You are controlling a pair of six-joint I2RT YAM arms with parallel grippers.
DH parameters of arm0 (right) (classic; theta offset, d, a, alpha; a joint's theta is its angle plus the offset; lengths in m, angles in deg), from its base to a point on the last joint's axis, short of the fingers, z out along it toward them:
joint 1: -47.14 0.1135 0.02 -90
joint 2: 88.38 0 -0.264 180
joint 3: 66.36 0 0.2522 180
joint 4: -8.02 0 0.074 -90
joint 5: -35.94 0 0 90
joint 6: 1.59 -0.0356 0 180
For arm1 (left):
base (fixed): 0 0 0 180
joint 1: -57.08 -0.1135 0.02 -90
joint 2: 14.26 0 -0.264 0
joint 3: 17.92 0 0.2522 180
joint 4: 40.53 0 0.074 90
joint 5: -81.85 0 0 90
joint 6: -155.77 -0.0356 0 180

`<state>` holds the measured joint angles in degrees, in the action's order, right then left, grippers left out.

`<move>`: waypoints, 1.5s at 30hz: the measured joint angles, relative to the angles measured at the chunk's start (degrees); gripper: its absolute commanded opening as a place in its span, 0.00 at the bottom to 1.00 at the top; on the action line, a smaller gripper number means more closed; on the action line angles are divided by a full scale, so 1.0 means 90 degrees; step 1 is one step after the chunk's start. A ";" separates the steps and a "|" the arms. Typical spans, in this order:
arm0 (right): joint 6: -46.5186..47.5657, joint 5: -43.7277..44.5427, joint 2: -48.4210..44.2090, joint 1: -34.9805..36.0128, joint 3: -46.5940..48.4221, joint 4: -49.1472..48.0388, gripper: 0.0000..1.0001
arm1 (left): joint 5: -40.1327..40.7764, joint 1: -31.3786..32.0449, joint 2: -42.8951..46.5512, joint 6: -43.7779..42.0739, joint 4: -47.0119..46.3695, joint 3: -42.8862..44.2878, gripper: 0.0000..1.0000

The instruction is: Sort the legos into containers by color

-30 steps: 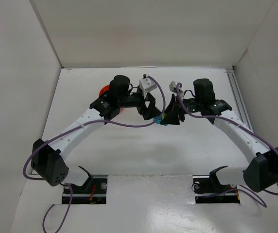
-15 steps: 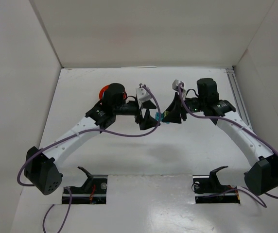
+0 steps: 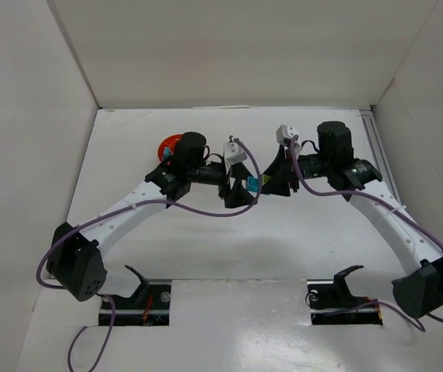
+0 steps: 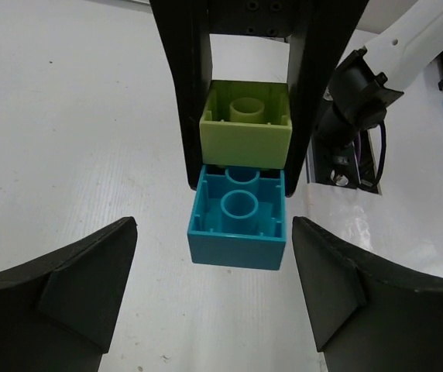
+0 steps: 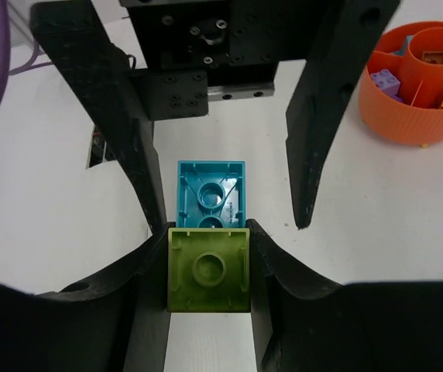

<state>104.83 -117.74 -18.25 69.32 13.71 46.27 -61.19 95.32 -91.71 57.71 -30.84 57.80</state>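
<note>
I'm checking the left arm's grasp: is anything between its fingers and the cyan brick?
Nothing visible. The cyan brick sits in the gap of the open left gripper, touching neither finger, joined to the lime brick in the right gripper.

A: Your lime green brick [image 4: 245,124], what finish?
B: Smooth moulded plastic, soft sheen. The cyan brick [image 4: 238,221] is the same plastic but glossier; you'll see highlights on its underside tubes.
A: And your right gripper [image 5: 208,236]?
B: Matt black plastic, faintly grainy.
A: The table [image 4: 59,132]?
B: White, painted-looking, faint streaks, low sheen.
A: Anything else to log?
B: Note the dish [image 5: 407,116]: orange-red plastic, slight gloss. Your cable [image 3: 206,204]: smooth purple sheath.
</note>
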 measured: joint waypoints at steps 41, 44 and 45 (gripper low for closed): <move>0.0942 0.1117 0.0160 0.0636 0.0809 0.1316 0.28 | -0.0595 -0.0010 -0.0087 -0.0143 0.0143 0.0192 0.00; 0.0986 0.1117 0.0231 0.0614 0.0833 0.1411 0.37 | -0.0597 -0.0010 -0.0151 -0.0138 0.0153 0.0192 0.00; 0.0993 0.1100 0.0257 0.0600 0.0838 0.1430 0.42 | -0.0590 -0.0010 -0.0165 -0.0134 0.0160 0.0192 0.00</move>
<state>113.77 -107.84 -15.93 74.72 21.25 59.14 -66.50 95.23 -93.19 56.51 -29.40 59.52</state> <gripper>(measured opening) 0.428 0.330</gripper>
